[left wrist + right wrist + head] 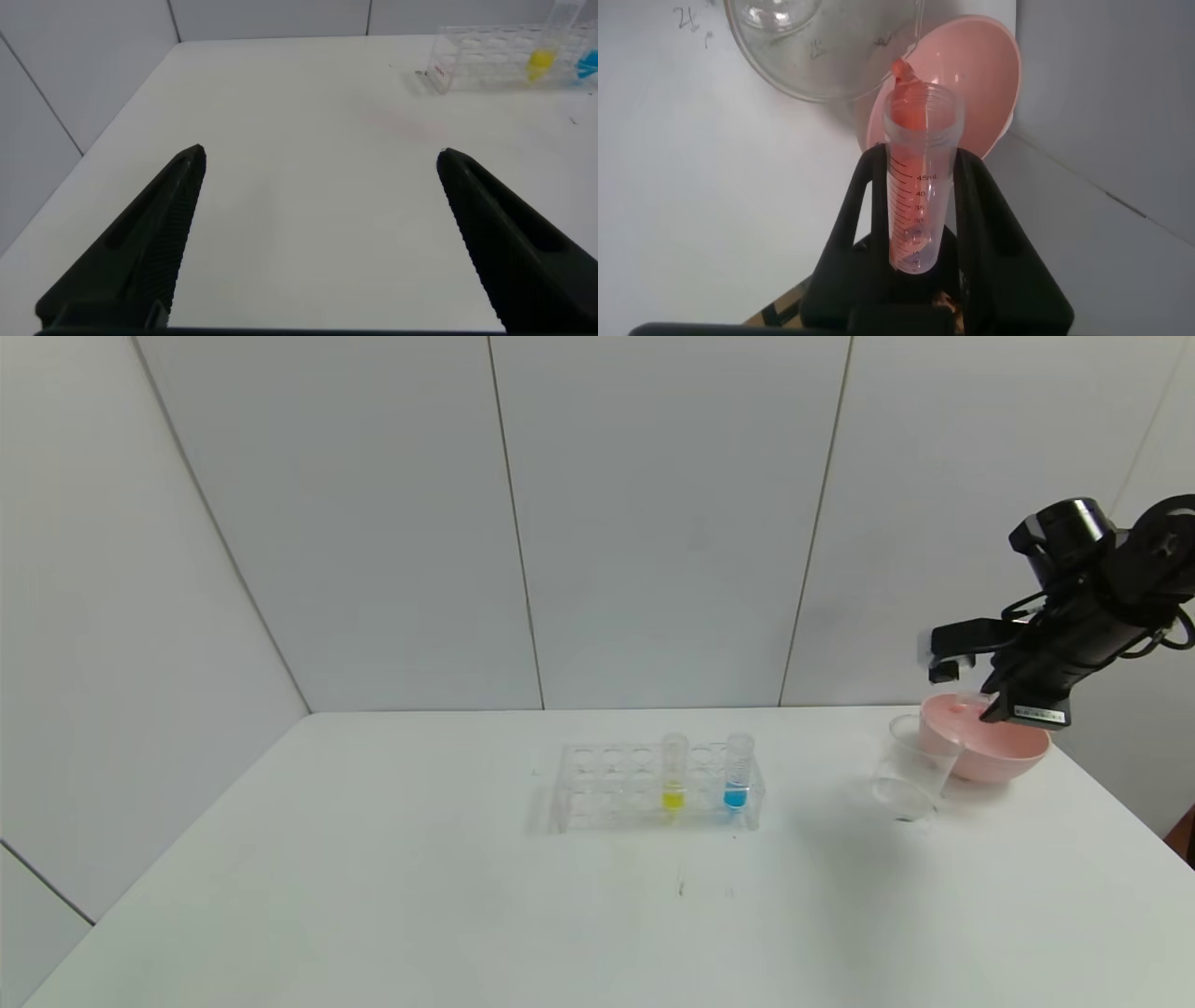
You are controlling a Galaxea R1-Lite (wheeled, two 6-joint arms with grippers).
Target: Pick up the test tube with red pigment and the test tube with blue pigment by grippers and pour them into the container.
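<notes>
My right gripper (988, 707) is shut on the test tube with red pigment (920, 187) and holds it tilted, mouth down, at the table's far right. Red liquid has run along the tube to its lip, and a drop hangs there over the rims of the clear container (817, 51) and the pink bowl (976, 84). In the head view the container (910, 767) stands just in front of the bowl. The test tube with blue pigment (738, 771) stands upright in the clear rack (607, 789). My left gripper (320, 152) is open and empty over bare table, out of the head view.
A yellow-liquid tube (673, 771) stands in the rack next to the blue one. The pink bowl (1004, 754) sits at the far right corner near the table edge. White walls close the back and left sides.
</notes>
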